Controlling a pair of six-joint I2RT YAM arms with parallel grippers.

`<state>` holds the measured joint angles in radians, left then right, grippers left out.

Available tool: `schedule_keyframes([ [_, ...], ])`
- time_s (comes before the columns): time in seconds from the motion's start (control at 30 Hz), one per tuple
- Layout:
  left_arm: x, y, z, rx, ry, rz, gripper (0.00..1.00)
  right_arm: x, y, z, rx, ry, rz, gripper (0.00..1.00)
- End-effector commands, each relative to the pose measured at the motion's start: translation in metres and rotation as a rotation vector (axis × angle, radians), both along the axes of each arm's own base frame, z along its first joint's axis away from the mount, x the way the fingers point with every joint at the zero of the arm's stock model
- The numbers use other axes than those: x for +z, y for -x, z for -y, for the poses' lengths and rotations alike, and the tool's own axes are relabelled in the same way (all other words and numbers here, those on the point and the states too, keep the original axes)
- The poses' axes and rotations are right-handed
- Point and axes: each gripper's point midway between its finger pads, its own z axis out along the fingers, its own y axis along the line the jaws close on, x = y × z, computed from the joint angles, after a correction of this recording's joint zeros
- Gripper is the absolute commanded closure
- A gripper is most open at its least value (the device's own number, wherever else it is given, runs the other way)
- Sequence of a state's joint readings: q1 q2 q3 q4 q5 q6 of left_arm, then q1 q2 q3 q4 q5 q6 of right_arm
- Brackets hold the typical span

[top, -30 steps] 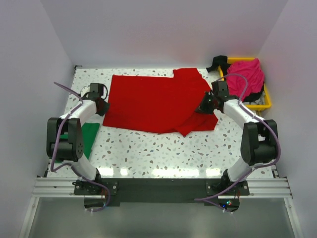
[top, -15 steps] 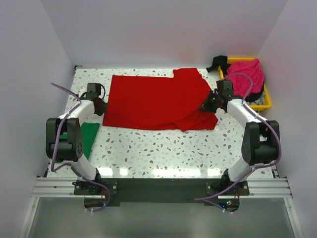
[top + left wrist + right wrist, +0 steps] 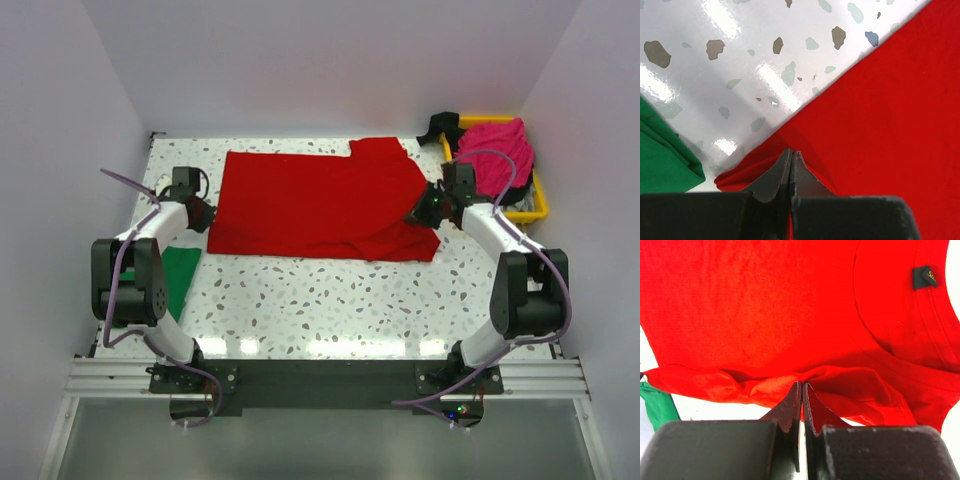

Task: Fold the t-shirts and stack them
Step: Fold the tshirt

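Altogether four t-shirts: red, green, pink, black.

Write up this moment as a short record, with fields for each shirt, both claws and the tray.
red t-shirt: spread across the table, bunched where the claws pinch it
green t-shirt: lying at the near left of the table
pink t-shirt: heaped in the yellow tray
black t-shirt: in the yellow tray, partly under the pink one
yellow tray: far right corner
left claw: shut on the red t-shirt's left edge
right claw: shut on its right edge

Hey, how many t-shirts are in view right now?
4: the red t-shirt spread mid-table, the green t-shirt on the left, the pink and black t-shirts in the yellow tray; others may hide beneath them.
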<state>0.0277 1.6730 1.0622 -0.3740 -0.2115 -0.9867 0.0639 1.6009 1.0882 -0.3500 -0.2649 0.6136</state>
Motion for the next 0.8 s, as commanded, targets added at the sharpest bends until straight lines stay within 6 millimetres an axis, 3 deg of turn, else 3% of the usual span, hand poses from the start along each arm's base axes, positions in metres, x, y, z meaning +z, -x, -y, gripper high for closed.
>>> schedule_keyframes([
  [0.0,0.032,-0.019,-0.007,0.013,0.004,0.11,1.0,0.018,-0.003,0.003,-0.015,-0.016,0.066,1.0],
  [0.3,0.047,-0.026,-0.007,-0.005,0.021,0.167,1.0,0.011,0.006,0.008,-0.026,-0.016,0.051,1.0],
  [0.77,0.034,-0.035,-0.007,-0.015,0.025,0.151,1.0,0.014,-0.007,0.012,-0.048,-0.044,0.058,1.0],
])
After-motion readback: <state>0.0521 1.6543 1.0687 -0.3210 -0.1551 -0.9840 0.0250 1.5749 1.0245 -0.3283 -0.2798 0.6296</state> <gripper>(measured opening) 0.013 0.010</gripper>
